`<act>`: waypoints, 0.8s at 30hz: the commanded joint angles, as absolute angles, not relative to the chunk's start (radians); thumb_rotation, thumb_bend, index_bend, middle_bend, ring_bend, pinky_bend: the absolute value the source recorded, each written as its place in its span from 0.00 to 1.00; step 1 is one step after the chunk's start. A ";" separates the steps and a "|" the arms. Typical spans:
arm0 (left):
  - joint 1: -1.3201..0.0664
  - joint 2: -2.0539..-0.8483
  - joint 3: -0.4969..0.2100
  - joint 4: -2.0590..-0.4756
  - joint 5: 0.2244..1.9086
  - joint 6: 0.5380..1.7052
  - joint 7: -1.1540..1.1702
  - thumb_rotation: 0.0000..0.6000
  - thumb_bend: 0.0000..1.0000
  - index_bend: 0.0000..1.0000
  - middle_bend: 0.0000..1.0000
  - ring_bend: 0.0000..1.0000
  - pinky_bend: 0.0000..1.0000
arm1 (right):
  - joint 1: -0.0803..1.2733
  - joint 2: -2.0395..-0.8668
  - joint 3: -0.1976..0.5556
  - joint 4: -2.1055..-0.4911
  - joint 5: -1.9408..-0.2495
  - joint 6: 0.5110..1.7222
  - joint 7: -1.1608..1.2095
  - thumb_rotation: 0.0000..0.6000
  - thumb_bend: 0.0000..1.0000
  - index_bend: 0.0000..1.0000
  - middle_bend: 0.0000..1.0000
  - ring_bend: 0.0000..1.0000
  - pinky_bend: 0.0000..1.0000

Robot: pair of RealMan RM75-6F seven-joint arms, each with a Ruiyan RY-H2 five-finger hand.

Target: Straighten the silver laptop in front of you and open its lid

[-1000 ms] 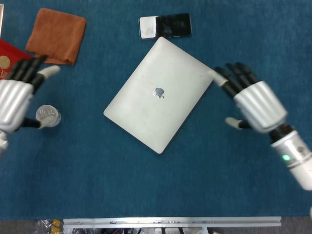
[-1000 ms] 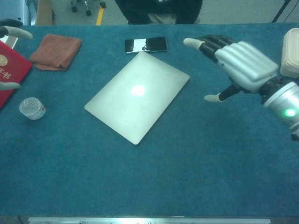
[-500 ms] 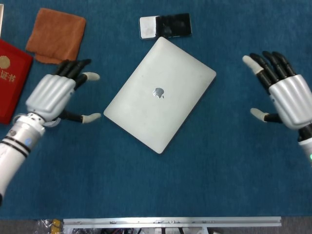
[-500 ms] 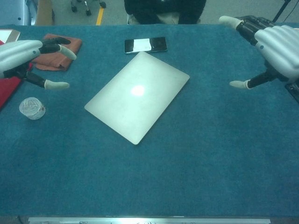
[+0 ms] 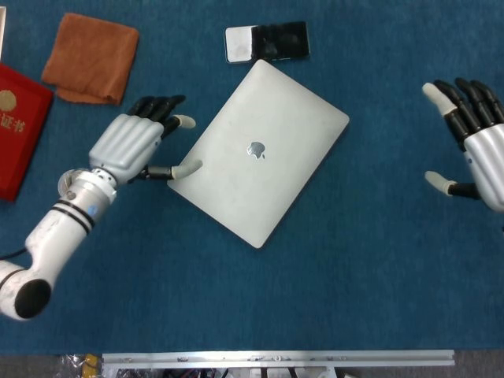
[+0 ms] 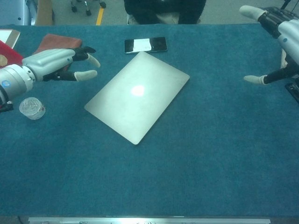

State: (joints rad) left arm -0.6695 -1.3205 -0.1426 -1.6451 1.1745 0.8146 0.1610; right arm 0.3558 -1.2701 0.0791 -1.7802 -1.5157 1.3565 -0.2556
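**kid one:** blue cloth covers the whole tabletop. is the job done yet?

**kid two:** no, not even the first part. the silver laptop lies in the middle, just in front of a phone, and it sits crooked, with one corner pointing at the phone. its lid is flat shut.

**kid one:** so what is left?

**kid two:** both parts, i think. it has to be turned straight, and then the lid has to go up.

**kid one:** where is the left hand?

**kid two:** right by the laptop's left corner. it is open and holds nothing. the fingers stretch out along the laptop's far-left edge, and the thumb tip is right at the corner. i cannot tell if it touches. in the chest view the left hand looks a bit above the cloth.

**kid one:** and the right hand?

**kid two:** far off at the right side, well apart from the laptop. it is open too, fingers spread, nothing in it.

**kid one:** so which one goes first?

**kid two:** my guess is the left hand, since it is so close. it could push that corner to turn the laptop.
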 commanded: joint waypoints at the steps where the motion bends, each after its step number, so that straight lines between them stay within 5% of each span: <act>1: -0.696 -1.373 -0.145 -1.588 1.148 0.804 0.178 0.00 0.14 0.23 0.01 0.00 0.00 | 0.349 -1.268 0.077 -1.777 -1.515 1.360 -0.248 1.00 0.09 0.00 0.09 0.00 0.08; 24: -0.805 -1.612 -0.148 -1.315 0.978 0.781 0.323 0.00 0.14 0.24 0.00 0.00 0.00 | 0.332 -1.264 0.097 -1.733 -1.503 1.362 -0.179 1.00 0.09 0.00 0.09 0.00 0.08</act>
